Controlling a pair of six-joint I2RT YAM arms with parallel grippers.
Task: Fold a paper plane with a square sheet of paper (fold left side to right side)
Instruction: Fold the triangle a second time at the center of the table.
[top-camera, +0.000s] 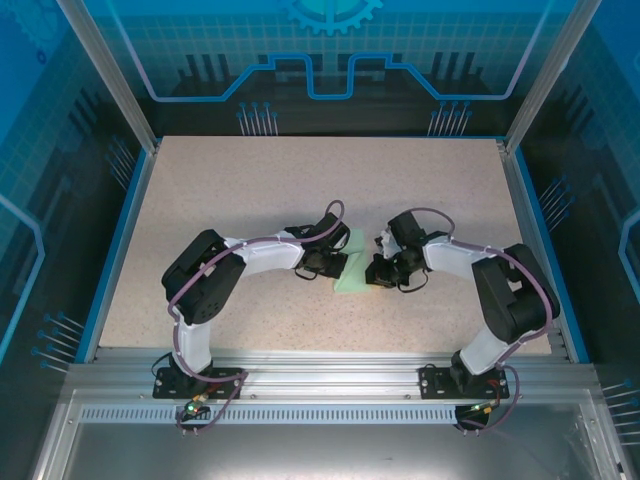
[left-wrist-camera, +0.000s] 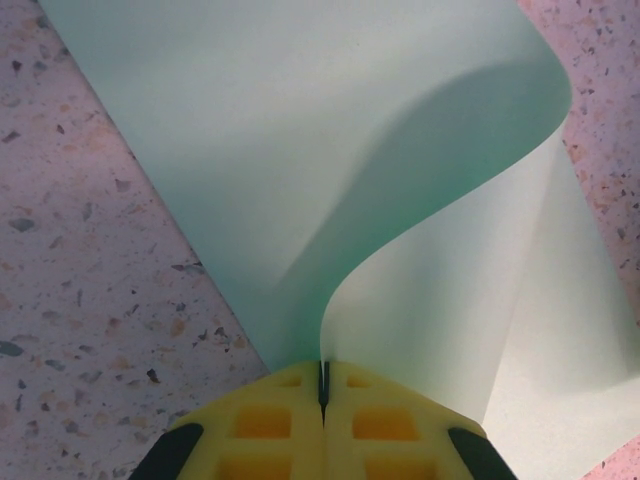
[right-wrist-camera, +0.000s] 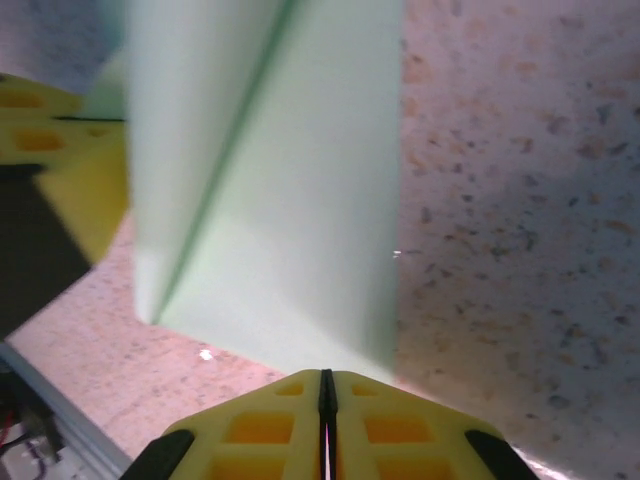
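Enclosing speckled table (top-camera: 250, 190) and mint paper (top-camera: 352, 275), blue walls (top-camera: 320, 50)

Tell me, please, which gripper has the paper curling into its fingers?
The left gripper: the square sheet of paper arches off the table into its shut fingers; at the right gripper it has no such curl.

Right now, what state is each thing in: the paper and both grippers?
square sheet of paper: partly folded, one side lifted and curled over the rest, not pressed flat.
left gripper: shut on the sheet's lifted edge.
right gripper: slightly open, fingertips at the sheet's edge; whether it pinches the sheet cannot be told.
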